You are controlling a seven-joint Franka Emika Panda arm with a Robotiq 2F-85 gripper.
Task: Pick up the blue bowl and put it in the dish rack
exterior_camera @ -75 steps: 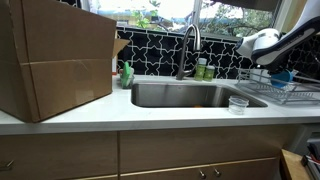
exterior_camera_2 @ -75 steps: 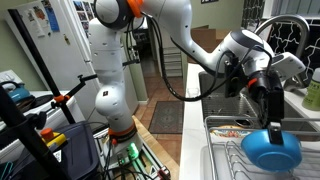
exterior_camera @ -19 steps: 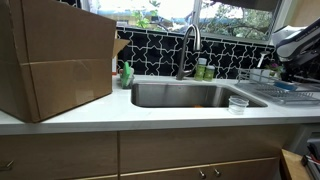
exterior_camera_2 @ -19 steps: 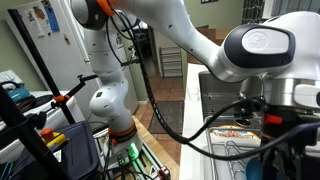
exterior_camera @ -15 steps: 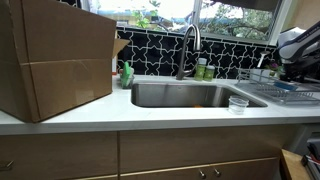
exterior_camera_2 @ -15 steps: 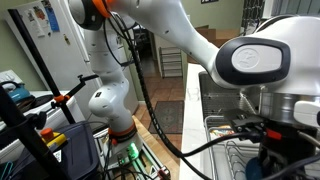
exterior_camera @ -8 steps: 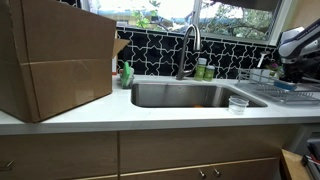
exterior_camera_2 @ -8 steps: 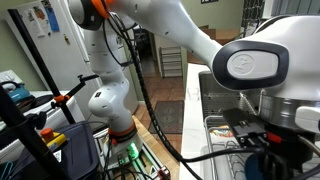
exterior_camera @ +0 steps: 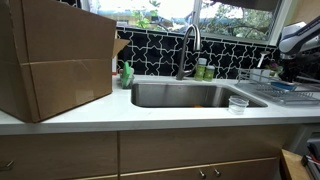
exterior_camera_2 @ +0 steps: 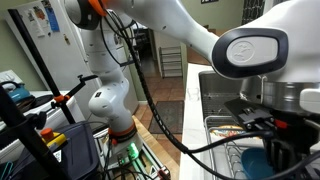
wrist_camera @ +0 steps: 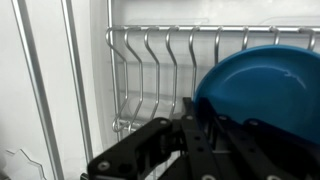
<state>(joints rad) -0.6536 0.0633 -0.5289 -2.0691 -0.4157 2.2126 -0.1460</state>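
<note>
The blue bowl (wrist_camera: 265, 85) lies nearly flat inside the dish rack (wrist_camera: 150, 70). In the wrist view my gripper (wrist_camera: 203, 108) is low over the rack, and its black fingers are closed on the bowl's left rim. In an exterior view the bowl (exterior_camera_2: 255, 163) shows as a blue patch in the rack (exterior_camera_2: 225, 150), partly hidden by the gripper (exterior_camera_2: 275, 150). In the exterior view across the counter the rack (exterior_camera: 290, 93) sits at the far right under the arm (exterior_camera: 298, 42); the blue bowl shows there.
A steel sink (exterior_camera: 190, 95) with a faucet (exterior_camera: 188, 45) lies next to the rack. A small clear cup (exterior_camera: 238, 103) stands on the counter edge. A large cardboard box (exterior_camera: 55, 60) fills the counter's other end. Green bottles (exterior_camera: 203, 70) stand behind the sink.
Five seconds ago the bowl hung above the rack in the gripper. It has come down into the rack. In the last second the arm has shifted only slightly.
</note>
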